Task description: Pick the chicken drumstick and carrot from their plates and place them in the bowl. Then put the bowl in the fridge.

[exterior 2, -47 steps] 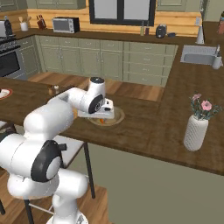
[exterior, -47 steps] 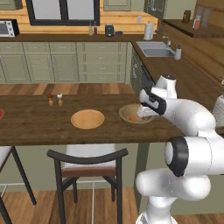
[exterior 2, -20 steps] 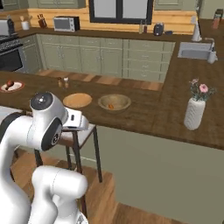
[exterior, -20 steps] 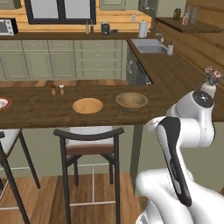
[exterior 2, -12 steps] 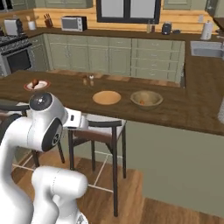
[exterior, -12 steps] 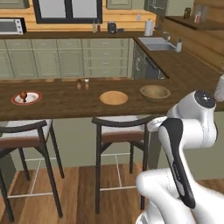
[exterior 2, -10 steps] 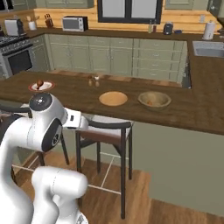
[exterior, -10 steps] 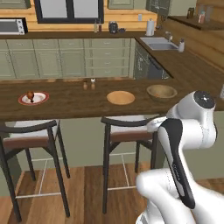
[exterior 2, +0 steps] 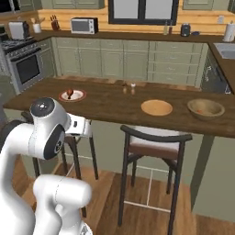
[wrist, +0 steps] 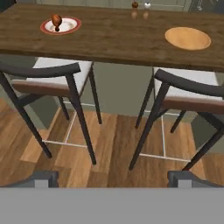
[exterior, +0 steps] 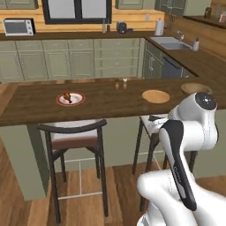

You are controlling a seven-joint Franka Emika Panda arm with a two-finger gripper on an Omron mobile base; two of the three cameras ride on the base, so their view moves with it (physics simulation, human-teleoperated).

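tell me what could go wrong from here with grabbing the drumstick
1. The chicken drumstick stands on the red-rimmed plate, far across the counter from the open hand; a long reach may fall short.
2. Two stools stand under the counter edge, so a low arm could hit them.

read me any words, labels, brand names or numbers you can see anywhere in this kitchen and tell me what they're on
None: no readable text anywhere.
Silver microwave on the back counter: its control panel is too small and blurred to show any figures.
White red-rimmed plate and flat tan wooden plate: unmarked.
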